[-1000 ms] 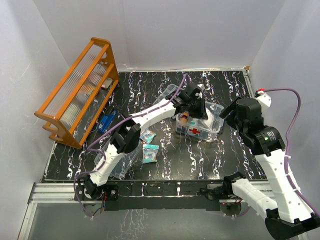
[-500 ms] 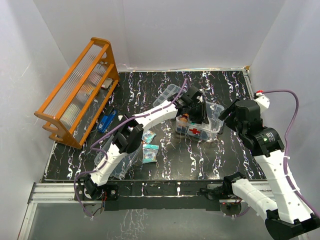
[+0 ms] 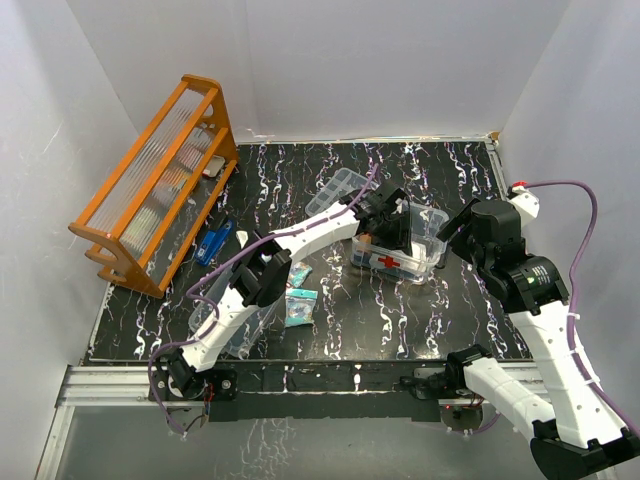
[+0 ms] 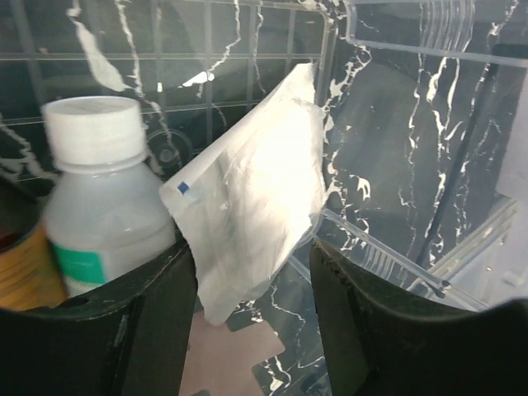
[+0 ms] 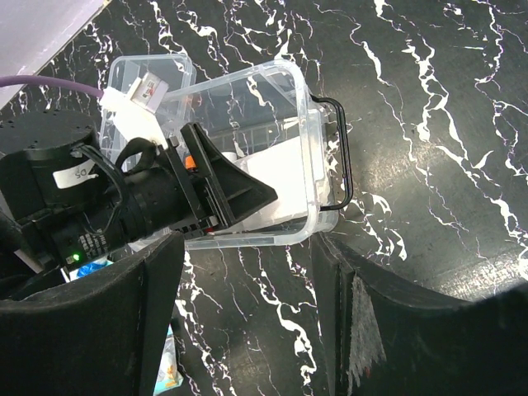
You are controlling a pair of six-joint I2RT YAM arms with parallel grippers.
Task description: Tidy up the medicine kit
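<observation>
The clear medicine kit box (image 3: 428, 246) with a red cross label stands mid-table; it also shows in the right wrist view (image 5: 305, 107) with a dark handle (image 5: 346, 153). My left gripper (image 3: 388, 228) reaches inside it. In the left wrist view the left gripper (image 4: 252, 264) has its jaws wide apart, with a white packet (image 4: 256, 181) leaning between them, a white-capped bottle (image 4: 103, 198) to the left and an orange bottle (image 4: 25, 280) at the edge. My right gripper (image 3: 455, 228) is open and empty just right of the box, and over bare table in its own view (image 5: 247, 272).
A clear compartmented tray (image 3: 343, 187) lies behind the box. Two teal packets (image 3: 298, 272) (image 3: 300, 308) lie left of the box. A clear lid (image 3: 225, 322) sits under the left arm. A blue item (image 3: 213, 240) lies by the orange rack (image 3: 155, 185).
My left gripper has pushed a little further down into the box, with the orange bottle still showing beside it in the top view. The right arm has shifted slightly.
</observation>
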